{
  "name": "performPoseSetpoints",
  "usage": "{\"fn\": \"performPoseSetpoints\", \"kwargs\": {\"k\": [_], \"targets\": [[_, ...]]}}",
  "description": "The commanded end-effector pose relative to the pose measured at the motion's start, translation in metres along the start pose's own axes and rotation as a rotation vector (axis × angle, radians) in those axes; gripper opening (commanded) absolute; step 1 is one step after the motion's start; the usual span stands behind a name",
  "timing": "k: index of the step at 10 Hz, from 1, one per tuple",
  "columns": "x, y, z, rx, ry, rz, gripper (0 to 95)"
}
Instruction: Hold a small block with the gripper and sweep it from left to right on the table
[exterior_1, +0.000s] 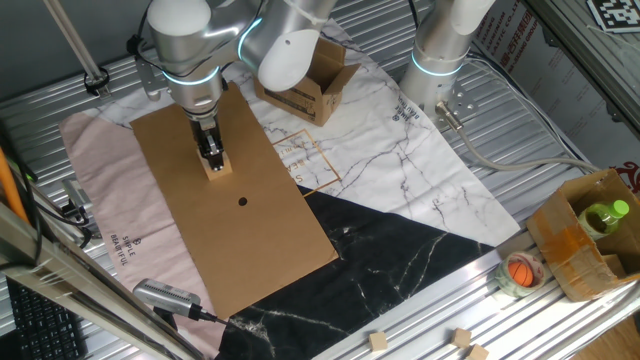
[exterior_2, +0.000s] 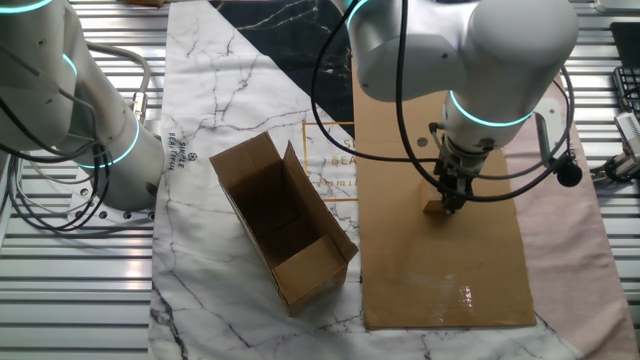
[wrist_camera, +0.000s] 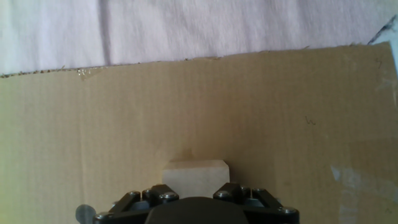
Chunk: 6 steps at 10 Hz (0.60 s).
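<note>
Wooden small block (exterior_1: 217, 166) is looking light and stiff; gripper (exterior_1: 211, 150) fingers are pinching its side faces on the cardboard sheet (exterior_1: 260, 240), 12 o'clock end.

- Ribbed metal surface (exterior_1: 560, 130) under marble-print cloth (exterior_1: 400, 160); pink cloth (exterior_1: 100, 200) at left
- Open cardboard box (exterior_2: 285, 225); green bottle (exterior_1: 605, 215) boxed at right

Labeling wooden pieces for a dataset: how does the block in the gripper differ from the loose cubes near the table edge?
The small block sits on the cardboard sheet, clamped by the gripper; the loose cubes lie free on the bare ribbed metal. The small block looks larger than the loose cubes. Both are pale plain wood.
</note>
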<state>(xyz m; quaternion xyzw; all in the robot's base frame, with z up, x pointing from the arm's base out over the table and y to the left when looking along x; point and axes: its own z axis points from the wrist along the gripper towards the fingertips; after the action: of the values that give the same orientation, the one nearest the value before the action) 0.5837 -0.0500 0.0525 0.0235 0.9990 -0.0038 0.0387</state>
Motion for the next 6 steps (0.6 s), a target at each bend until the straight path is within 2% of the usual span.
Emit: {"fn": "performPoseSetpoints", "kwargs": {"k": [1,6], "targets": [[0.0004,0.0005,0.0002,-0.004,0.000,0.002,38.0],[0.0007,0.0035,0.0003,-0.003,-0.004,0.008,38.0]]}}
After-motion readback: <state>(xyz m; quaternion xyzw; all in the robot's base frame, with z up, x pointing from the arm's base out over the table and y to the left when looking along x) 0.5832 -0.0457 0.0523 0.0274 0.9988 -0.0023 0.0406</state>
